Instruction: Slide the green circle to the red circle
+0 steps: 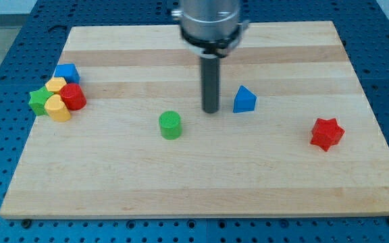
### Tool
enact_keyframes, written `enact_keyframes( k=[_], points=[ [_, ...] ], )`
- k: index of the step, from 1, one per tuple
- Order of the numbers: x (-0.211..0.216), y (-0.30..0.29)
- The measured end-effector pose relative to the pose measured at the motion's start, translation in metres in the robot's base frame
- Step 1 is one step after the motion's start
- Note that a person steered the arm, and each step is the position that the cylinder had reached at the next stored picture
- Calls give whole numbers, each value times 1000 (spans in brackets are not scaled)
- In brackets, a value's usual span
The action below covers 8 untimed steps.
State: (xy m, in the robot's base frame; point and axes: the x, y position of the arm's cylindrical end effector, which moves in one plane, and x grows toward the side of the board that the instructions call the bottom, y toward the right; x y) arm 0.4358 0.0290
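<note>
The green circle [170,125] stands alone on the wooden board, left of centre. The red circle [73,96] sits at the view's left in a tight cluster of blocks. My tip [211,111] rests on the board up and to the right of the green circle, about a block's width away and not touching it. A blue triangle [244,99] lies just right of the tip.
Around the red circle are a blue block [67,72], a green star [41,100] and two yellow blocks [56,85] [59,108]. A red star [327,133] lies at the view's right. The board [201,189] rests on a blue pegboard table.
</note>
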Motion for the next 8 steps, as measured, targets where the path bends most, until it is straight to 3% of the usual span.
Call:
enact_keyframes(
  k=[1, 2, 4, 5, 7, 8],
  points=[
    [44, 13],
    [60, -22],
    [-21, -160],
    [-18, -148],
    [41, -30],
    [76, -66]
  ],
)
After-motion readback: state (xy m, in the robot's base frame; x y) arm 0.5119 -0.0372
